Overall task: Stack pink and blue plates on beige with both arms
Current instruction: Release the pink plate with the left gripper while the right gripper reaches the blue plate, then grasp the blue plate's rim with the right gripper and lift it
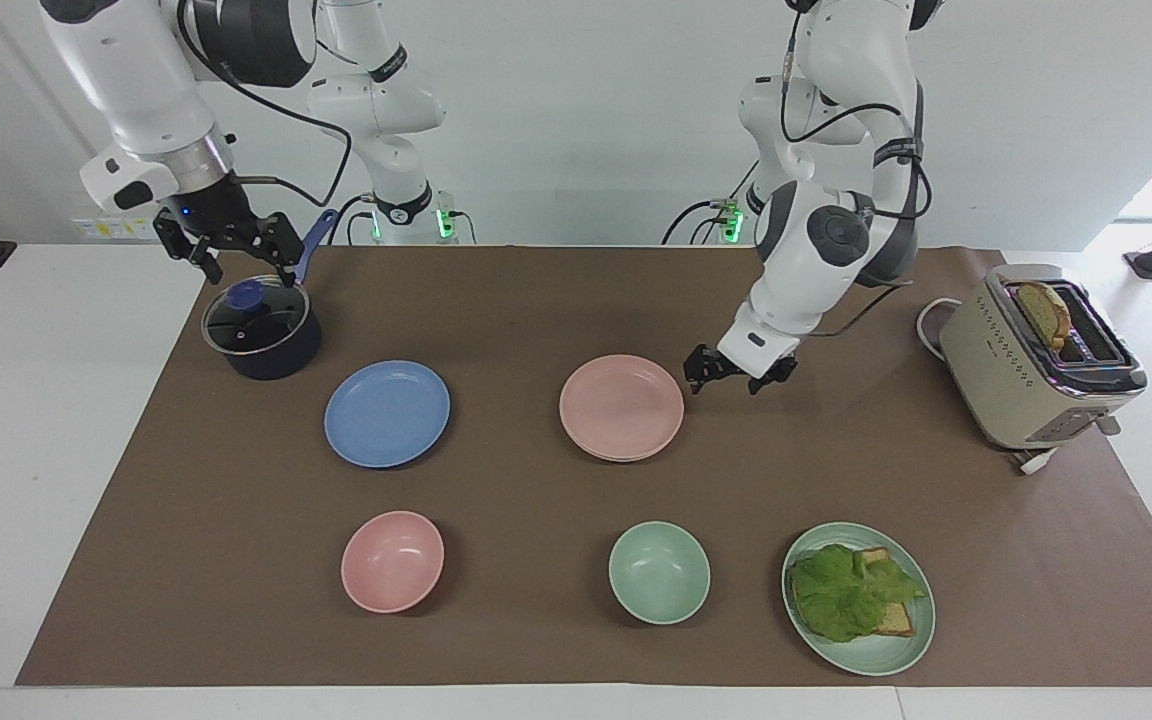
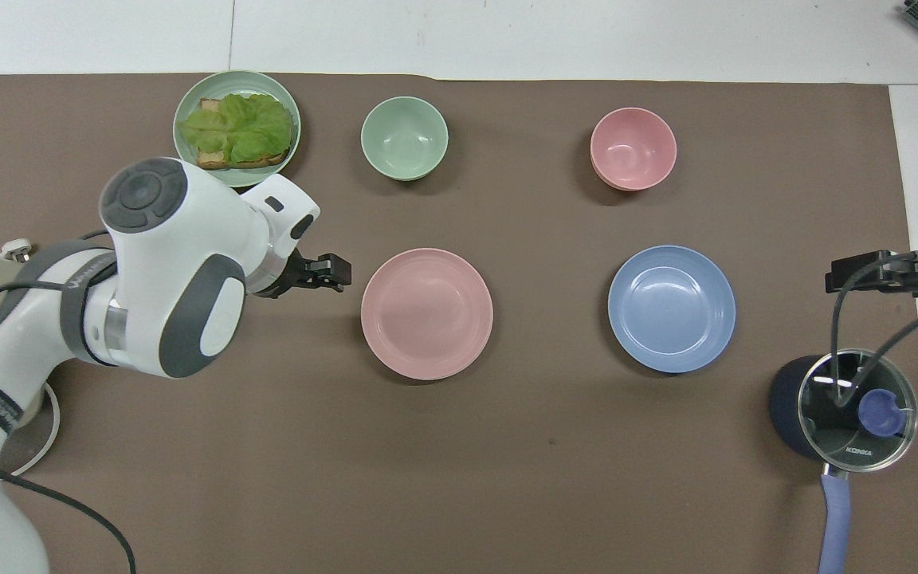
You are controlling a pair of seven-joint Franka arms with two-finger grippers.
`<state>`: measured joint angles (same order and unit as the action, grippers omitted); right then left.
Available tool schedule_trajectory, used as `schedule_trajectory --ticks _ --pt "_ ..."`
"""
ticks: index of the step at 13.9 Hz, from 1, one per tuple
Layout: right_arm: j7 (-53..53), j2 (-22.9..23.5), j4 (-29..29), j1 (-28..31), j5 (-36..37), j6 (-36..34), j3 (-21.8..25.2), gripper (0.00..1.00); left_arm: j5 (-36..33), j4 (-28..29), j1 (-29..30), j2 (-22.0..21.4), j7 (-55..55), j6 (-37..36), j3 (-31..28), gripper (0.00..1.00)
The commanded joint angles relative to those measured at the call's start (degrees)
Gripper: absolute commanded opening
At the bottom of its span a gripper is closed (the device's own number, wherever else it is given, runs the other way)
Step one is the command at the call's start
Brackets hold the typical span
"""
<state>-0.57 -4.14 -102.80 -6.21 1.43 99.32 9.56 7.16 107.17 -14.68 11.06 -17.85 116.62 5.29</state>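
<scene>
pot [image 1: 261,335]: I see a dark saucepan with a glass lid and a blue handle, nearest the robots, at the right arm's end of the brown mat [image 1: 536,300].
right gripper [image 1: 244,268]: up in the air farther out than the pot. I read the fingers as spread apart with nothing between them.
toaster [image 1: 1031,360]: cream box at the left arm's end, with a slice of bread standing in a slot.
left gripper [image 1: 733,382]: low over bare mat, just beside the pink plate on the toaster side and not touching it. I read the fingers as apart and empty.
pink plate [image 1: 621,405]: round, shallow, matte pastel pink. It lies flat near mid-table, sitting on the beige plate.
beige plate [image 1: 636,457]: under the pink one. I only get a thin pale rim along the stack's edge farthest from the robots, and the two look centred.
blue plate [image 1: 387,413]: same size and shape as the pink, matte medium blue, with a faint inner ring. It is flat on the mat by itself, beside the stack toward the right arm's end and well apart from it, a little farther out than the pot. Not stacked yet.
pink bowl [image 1: 392,560]: smaller and deeper, farther out than the blue plate.
green bowl [image 1: 658,572]: farther out than the stack.
green plate [image 1: 921,620]: beside the green bowl toward the left arm's end, holding toast under a lettuce leaf.
</scene>
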Motion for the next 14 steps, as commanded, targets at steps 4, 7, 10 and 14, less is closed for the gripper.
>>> schedule_trajectory --ticks 4,7,10,14 --pt "8.74 6.59 -6.88 0.85 -0.89 11.49 -0.25 1.0 -7.14 -10.21 10.97 -1.4 10.89 -13.24 0.16 1.0" --pt "8.66 7.56 -13.55 0.41 -1.87 20.02 -0.25 1.0 -8.13 -11.8 14.76 -1.4 12.91 -13.52 0.16 1.0" --pt "8.92 11.6 -17.51 0.5 -1.95 26.7 -0.25 1.0 -8.13 -13.47 17.84 -3.32 16.86 -15.18 0.08 1.0" --pt "11.29 15.03 -20.6 0.85 -5.02 31.81 -0.25 1.0 -8.13 -13.56 18.55 -7.37 18.46 -19.23 0.16 1.0"
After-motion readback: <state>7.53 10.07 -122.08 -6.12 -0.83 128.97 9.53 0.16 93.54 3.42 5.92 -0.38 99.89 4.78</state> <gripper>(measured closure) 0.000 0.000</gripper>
